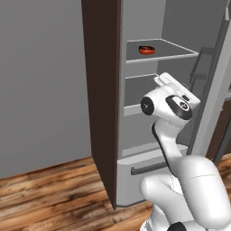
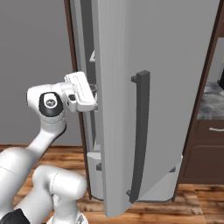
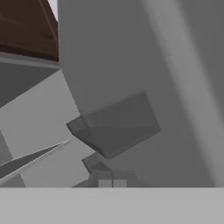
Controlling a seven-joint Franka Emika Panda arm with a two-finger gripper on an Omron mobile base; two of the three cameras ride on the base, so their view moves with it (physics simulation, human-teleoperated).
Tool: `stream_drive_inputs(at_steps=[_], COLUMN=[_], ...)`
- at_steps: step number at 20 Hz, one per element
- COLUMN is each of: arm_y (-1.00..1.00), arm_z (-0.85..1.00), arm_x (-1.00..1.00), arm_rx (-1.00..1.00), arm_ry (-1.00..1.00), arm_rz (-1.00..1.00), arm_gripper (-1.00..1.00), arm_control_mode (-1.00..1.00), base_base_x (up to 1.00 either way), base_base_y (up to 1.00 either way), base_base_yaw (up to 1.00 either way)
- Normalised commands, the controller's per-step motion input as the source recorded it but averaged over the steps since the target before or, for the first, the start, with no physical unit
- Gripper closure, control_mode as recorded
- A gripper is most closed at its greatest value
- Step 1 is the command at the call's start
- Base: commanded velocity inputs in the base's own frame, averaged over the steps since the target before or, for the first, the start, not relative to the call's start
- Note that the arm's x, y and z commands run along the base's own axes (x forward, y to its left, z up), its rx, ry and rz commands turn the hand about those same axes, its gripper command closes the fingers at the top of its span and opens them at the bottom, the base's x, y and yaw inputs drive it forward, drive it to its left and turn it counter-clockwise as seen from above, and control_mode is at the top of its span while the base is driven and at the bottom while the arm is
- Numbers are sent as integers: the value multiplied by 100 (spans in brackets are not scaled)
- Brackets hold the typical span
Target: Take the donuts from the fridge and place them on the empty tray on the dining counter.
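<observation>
Fridge (image 1: 149, 113) is open, door (image 2: 144, 100) swung out to the arm's right. One donut (image 1: 146, 49) sits on the upper shelf (image 1: 180, 52), toward its left side, well apart from the front edge. Reddish-orange ring, dark icing on top, lying flat. The second, pale one I can't find in these views.

Gripper (image 3: 112, 183) is at the level of the shelf below, hand reaching into the gap between door and cabinet; in the hand view the fingertips sit together, nothing between them. It is well below the donut and not touching it. A grey door bin (image 3: 116, 124) fills the middle of the hand view.

Handling, my guess: light, soft, squashes easily, icing likely slick. Best hold looks like across the ring from above, one finger in the hole, the other on the outer edge, or across the whole width, gentle squeeze. Needs the fingers opened first and the hand raised one shelf.
</observation>
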Motion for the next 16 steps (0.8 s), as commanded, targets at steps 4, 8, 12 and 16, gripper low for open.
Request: stream_drive_inputs(at_steps=[4,8,12,16], arm_y=[-46,-24,-17,-58], arm_z=[-21,-20,-14,0], arm_x=[29,32,43,-7], arm_rx=[0,0,-1,0], arm_ry=[0,0,2,2], arm_rz=[-11,-18,-21,-21], arm_gripper=[100,100,100,100], arm_control_mode=[-100,-100,-100,-100], base_base_x=[0,0,0,0], base_base_y=[0,0,0,0], base_base_yaw=[0,0,0,0])
